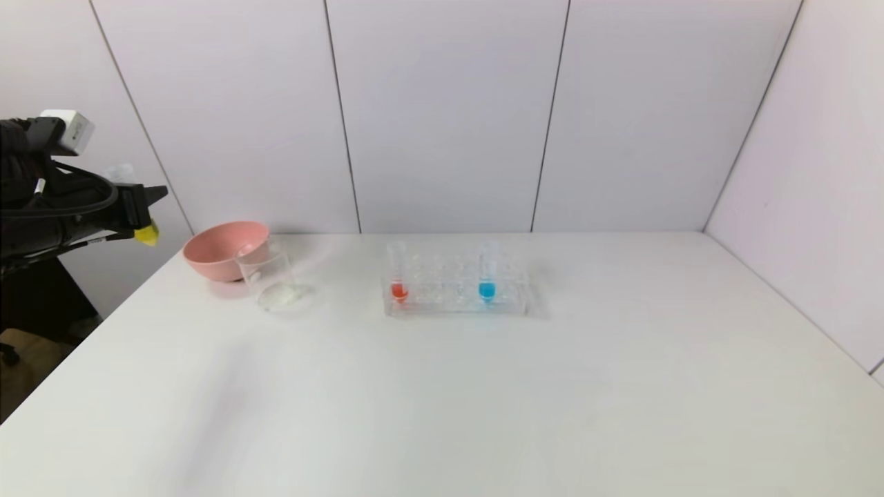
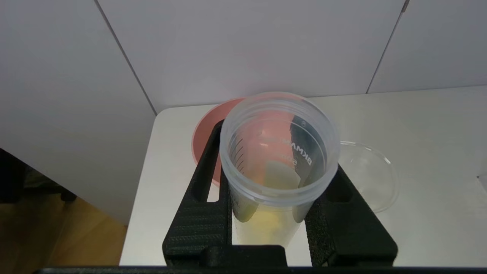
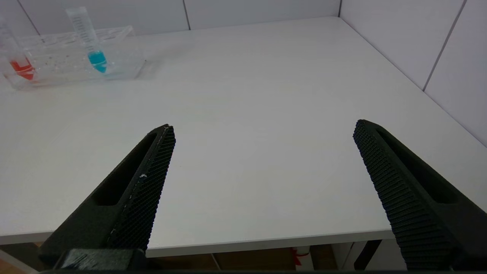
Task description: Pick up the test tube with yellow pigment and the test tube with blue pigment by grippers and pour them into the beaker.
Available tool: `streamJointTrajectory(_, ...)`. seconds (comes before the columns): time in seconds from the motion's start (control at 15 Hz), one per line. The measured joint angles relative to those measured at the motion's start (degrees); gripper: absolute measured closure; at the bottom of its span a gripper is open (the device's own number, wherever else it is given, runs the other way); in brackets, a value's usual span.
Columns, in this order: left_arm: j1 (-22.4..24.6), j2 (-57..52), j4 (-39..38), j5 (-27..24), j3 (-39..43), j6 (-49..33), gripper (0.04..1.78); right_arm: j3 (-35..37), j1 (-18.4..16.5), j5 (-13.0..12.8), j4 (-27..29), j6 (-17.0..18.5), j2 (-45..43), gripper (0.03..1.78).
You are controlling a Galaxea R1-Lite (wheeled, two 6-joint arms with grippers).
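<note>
My left gripper [image 1: 146, 206] is shut on the test tube with yellow pigment [image 1: 146, 235] and holds it in the air past the table's left edge, left of the pink bowl. In the left wrist view the tube [image 2: 279, 152] sits between the black jaws of my left gripper [image 2: 279, 149], open mouth toward the camera and yellow liquid at its bottom. The beaker [image 1: 266, 276] stands beside the bowl and also shows in the left wrist view [image 2: 369, 175]. The test tube with blue pigment [image 1: 487, 279] stands in the rack, and the right wrist view shows it [image 3: 91, 42]. My right gripper [image 3: 263, 125] is open and empty above the table's front right edge.
The pink bowl [image 1: 224, 248] stands at the back left, touching the beaker. The clear rack [image 1: 456, 300] at mid-table also holds a red-bottomed tube [image 1: 399, 283]. White walls close the back and right.
</note>
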Motion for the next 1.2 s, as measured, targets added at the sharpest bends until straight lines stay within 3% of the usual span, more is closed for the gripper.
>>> streamJointTrajectory(0.33, 1.62, 4.38, 2.43, -8.72, -5.99, 4.84, 1.28, 0.0, 0.02, 0.0, 0.0, 0.0, 0.0, 0.1)
streamJointTrajectory(0.6, 2.83, 6.81, 15.59, -14.45, -15.52, 12.87, 1.28, 0.0, 0.02, 0.0, 0.0, 0.0, 0.0, 0.1)
streamJointTrajectory(0.87, 3.5, 7.86, 30.01, -15.38, -22.69, 20.05, 1.28, 0.0, 0.02, 0.0, 0.0, 0.0, 0.01, 0.1)
streamJointTrajectory(1.2, 3.66, 10.83, 32.49, -15.8, -27.87, 24.97, 1.28, 0.0, 0.02, 0.0, 0.0, 0.01, 0.0, 0.1)
